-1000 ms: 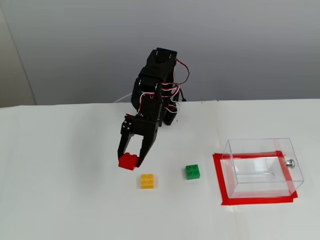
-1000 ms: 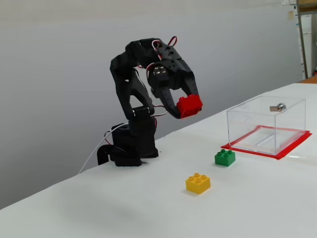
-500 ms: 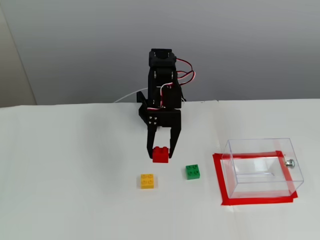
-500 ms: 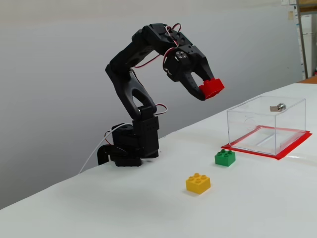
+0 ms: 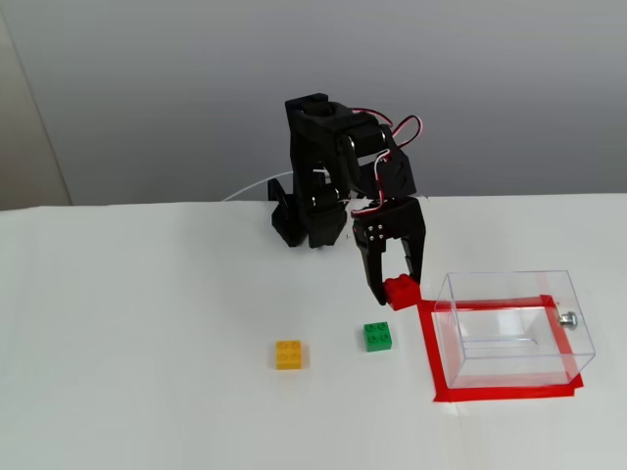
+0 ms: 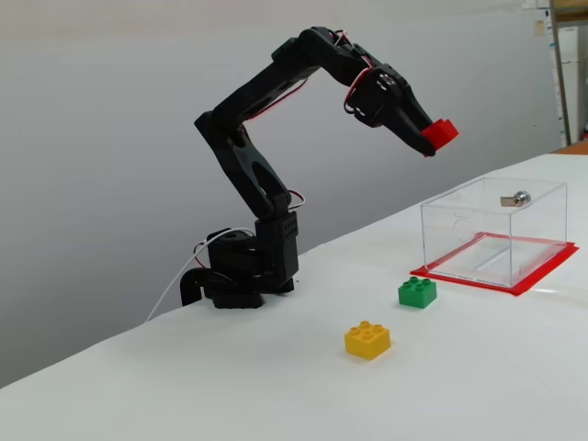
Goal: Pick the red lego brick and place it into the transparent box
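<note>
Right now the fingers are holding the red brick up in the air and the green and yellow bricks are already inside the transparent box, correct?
Not quite. The fingers do hold the red brick aloft, but the green brick and yellow brick lie on the white table, outside the transparent box, as both fixed views show. The box is empty.

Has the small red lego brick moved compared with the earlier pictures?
Yes. Held in the gripper, the small red lego brick has travelled rightward, from above the yellow brick to beside the clear plastic box.
</note>
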